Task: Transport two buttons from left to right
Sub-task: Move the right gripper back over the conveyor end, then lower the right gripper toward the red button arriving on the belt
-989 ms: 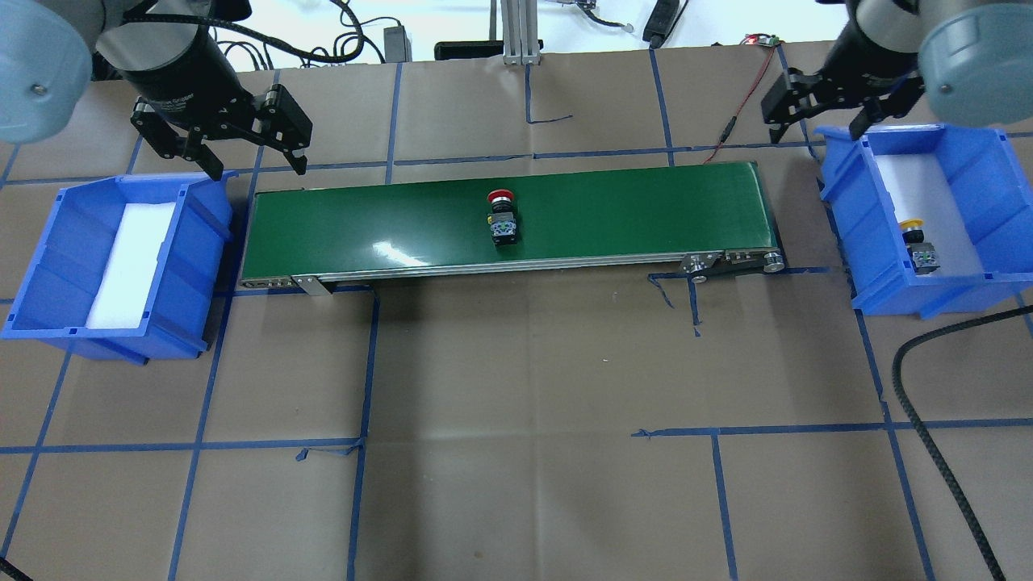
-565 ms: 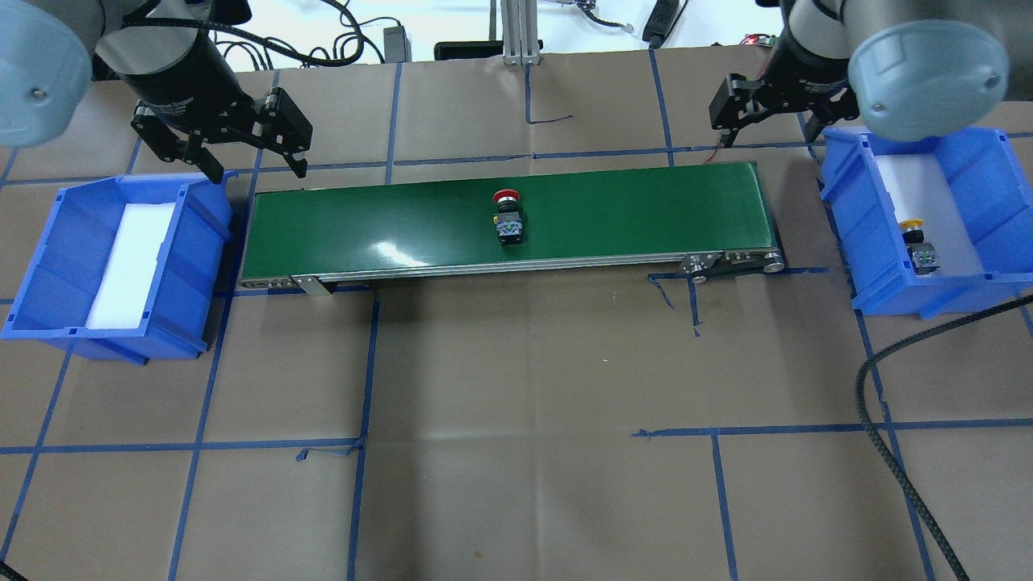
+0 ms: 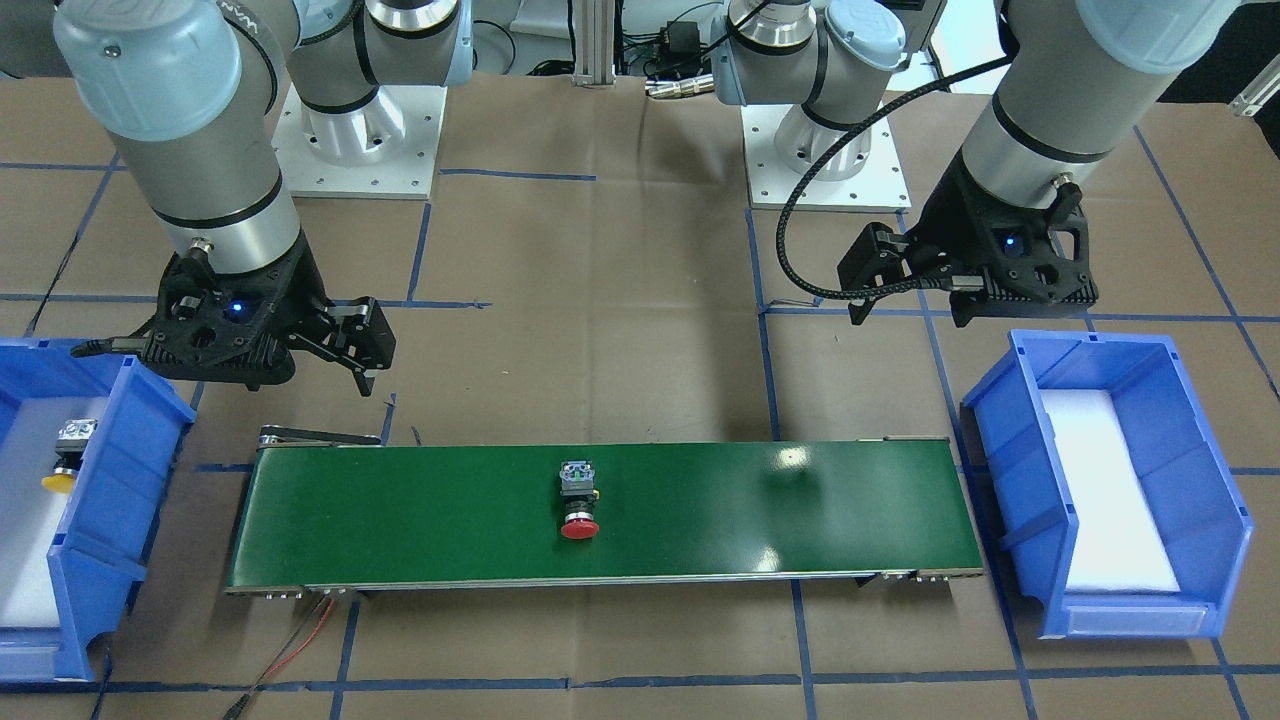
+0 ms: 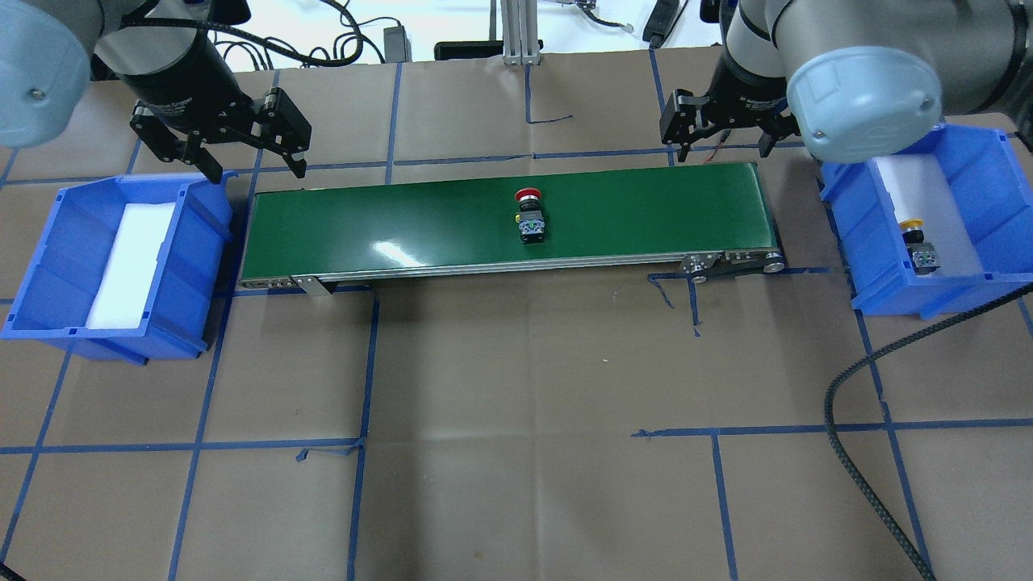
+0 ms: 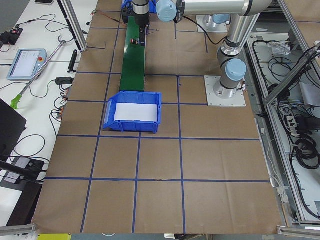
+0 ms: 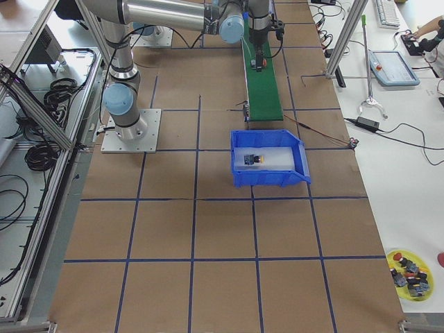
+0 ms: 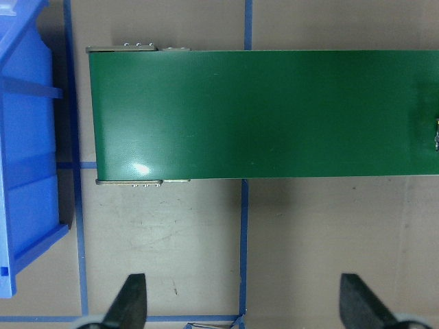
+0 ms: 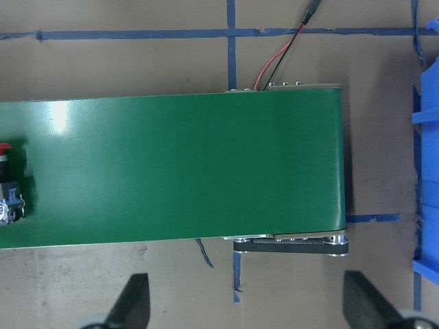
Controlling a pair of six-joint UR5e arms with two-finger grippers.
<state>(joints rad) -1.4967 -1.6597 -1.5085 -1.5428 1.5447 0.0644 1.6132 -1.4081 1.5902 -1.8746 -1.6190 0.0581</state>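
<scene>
A red-capped button (image 4: 529, 215) lies on its side on the green conveyor belt (image 4: 387, 222), just right of the middle, and shows at the left edge of the right wrist view (image 8: 7, 181). A yellow-capped button (image 4: 917, 242) rests on white foam in the right blue bin (image 4: 976, 194). My right gripper (image 4: 722, 153) hangs open behind the belt's right end, fingers wide apart (image 8: 247, 301), holding nothing. My left gripper (image 4: 258, 171) hangs open and empty behind the belt's left end (image 7: 243, 301), beside the left blue bin (image 4: 64, 242), which holds only foam.
A black cable (image 4: 855, 452) loops over the table at the front right. A red and black wire (image 8: 281, 58) runs to the belt's far right corner. A yellow dish with several spare buttons (image 6: 409, 267) sits on a side table.
The red-capped button has travelled right along the belt. My right arm has swung left, from above the right bin to behind the belt's right end. The left arm has stayed put.
</scene>
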